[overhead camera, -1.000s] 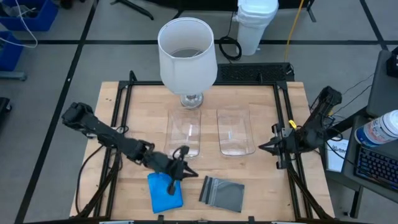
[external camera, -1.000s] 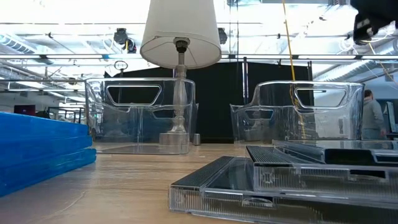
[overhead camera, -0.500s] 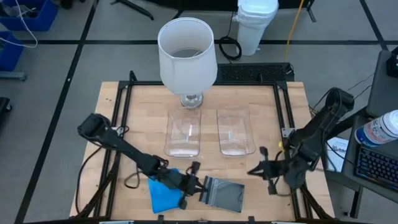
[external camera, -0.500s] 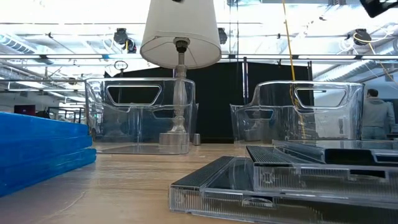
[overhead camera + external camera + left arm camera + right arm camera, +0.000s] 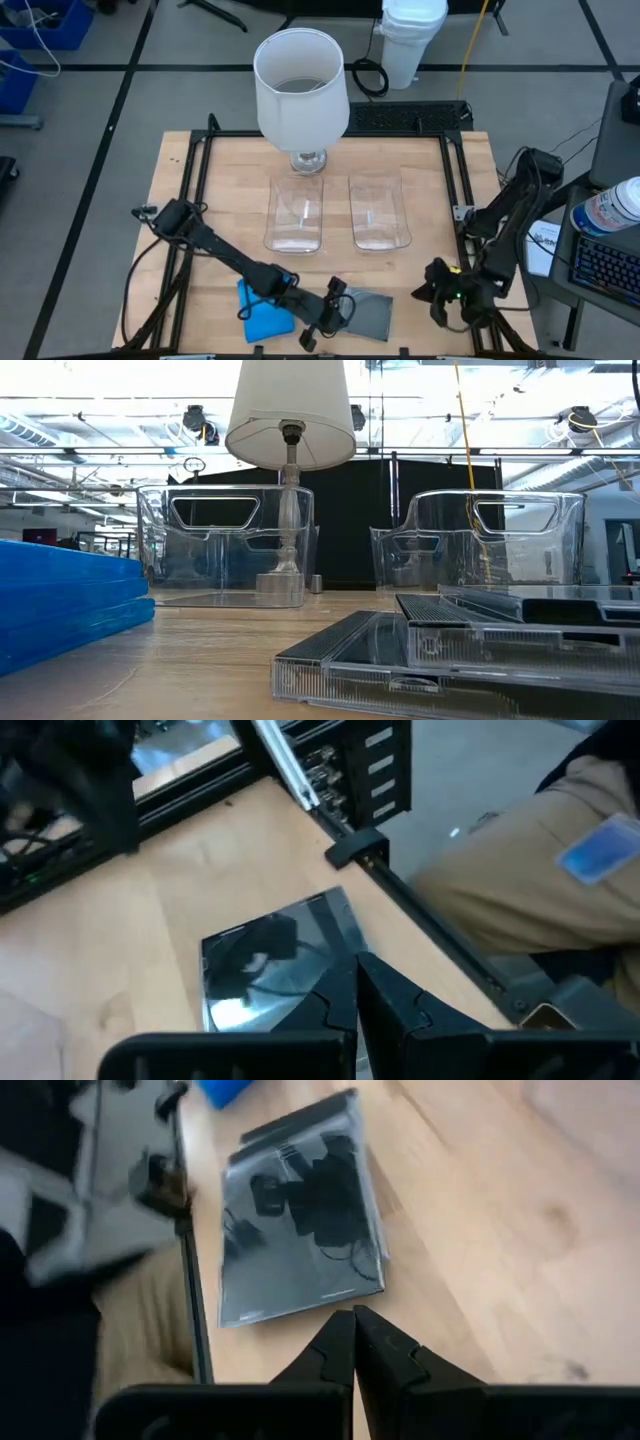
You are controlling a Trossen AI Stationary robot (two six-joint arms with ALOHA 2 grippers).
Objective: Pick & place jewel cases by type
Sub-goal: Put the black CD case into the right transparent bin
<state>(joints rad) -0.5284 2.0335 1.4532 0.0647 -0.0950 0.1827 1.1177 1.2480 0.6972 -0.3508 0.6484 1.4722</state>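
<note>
Left pincer (image 5: 322, 322) closed, empty, low over the near edge of the desk (image 5: 420, 180), just above the grey jewel cases (image 5: 368, 314). Blue jewel cases (image 5: 262, 312) stacked just beside, under the left arm. Right pincer (image 5: 437, 290) closed, empty, near the desk's right edge. Two clear trays (image 5: 297, 213) mid-desk.

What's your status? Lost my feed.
Left gripper shut over grey cases. Right gripper shut, empty, beside them. Blue cases untouched. Trays empty.
</note>
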